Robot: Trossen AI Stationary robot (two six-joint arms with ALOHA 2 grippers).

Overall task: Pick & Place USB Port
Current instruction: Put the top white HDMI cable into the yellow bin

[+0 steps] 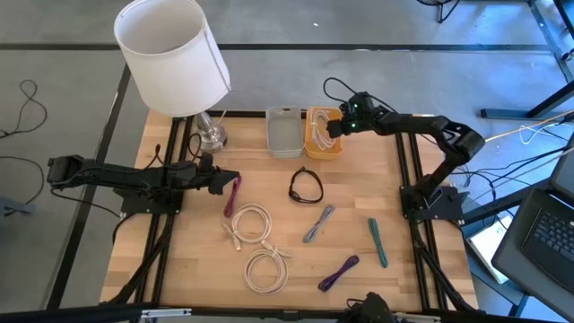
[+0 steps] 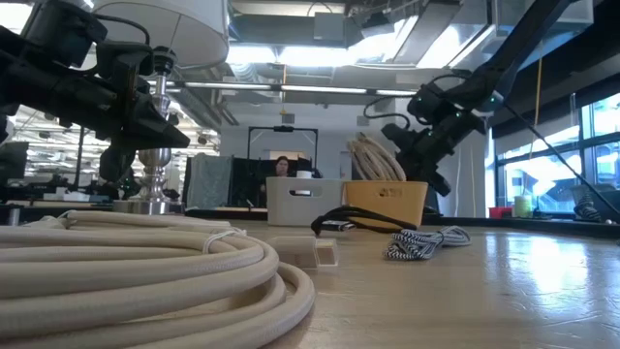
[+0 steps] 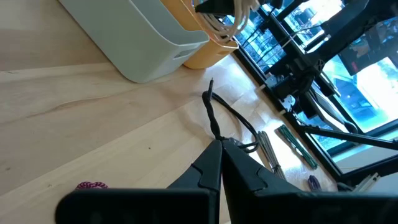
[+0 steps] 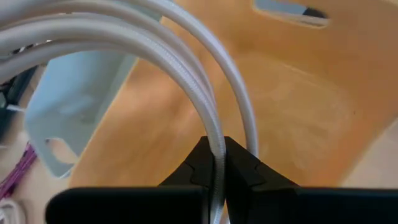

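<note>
Right claw [image 4: 217, 163] clamped on white cable coil [image 4: 186, 74], held directly above orange bin [image 1: 324, 144]; left claw [image 3: 222, 163] closed, parked well apart

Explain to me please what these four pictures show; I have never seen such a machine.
This is a robot with two dark arms at a wooden table. One picture looks straight down from above, one looks level across the table top, and two come from cameras on the wrists.

The right gripper is above the yellow bin, shut on a white cable. Beside that bin stands a grey bin. The left gripper waits, shut and empty, near a magenta cable.

On the table lie more coiled cables: two white, one black, one grey, one green, one purple. A lamp stands at the back.
</note>
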